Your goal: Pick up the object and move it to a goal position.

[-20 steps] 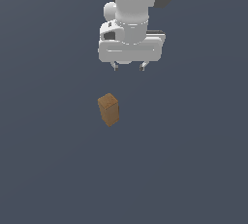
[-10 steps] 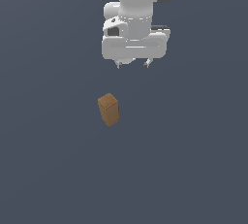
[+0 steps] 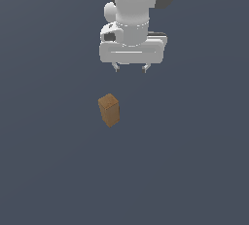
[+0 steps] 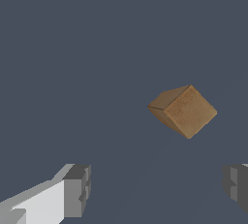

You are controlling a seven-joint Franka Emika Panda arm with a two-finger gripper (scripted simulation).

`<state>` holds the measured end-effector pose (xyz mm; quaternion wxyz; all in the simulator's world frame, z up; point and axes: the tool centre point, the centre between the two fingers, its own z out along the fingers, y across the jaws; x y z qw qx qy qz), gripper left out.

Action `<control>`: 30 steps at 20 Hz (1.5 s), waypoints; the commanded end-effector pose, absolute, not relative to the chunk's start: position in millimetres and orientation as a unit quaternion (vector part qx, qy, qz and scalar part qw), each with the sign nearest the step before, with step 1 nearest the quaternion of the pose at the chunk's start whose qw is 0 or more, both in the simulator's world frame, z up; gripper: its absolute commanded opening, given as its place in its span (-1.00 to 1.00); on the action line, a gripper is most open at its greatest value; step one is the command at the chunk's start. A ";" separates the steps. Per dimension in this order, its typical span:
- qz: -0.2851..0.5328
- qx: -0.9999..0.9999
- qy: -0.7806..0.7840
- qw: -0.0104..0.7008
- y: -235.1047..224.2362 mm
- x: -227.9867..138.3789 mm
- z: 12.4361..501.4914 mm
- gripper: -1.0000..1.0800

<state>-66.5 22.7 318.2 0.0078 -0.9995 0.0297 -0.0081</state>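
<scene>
Presently the gripper (image 3: pixel 131 68) hangs with jaws spread and empty, having just drifted slightly back toward the exterior view's left. The object (image 3: pixel 109 109) stands ungrasped below it, offset toward the exterior view's left; realignment appears necessary before descent.
</scene>
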 end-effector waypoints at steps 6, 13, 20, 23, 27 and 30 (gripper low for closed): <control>-0.006 -0.993 0.114 0.009 4.3 -58.0 293.1 0.92; -0.003 -0.974 0.225 0.009 -21.2 -49.7 259.1 0.92; -0.001 -0.944 0.330 0.006 -47.0 -45.1 225.7 0.92; 0.000 -0.932 0.364 0.004 -55.8 -44.3 214.5 0.92; 0.000 -0.918 0.398 0.002 -64.7 -44.0 203.2 0.92; 0.000 -0.910 0.415 0.001 -69.3 -43.9 197.5 0.92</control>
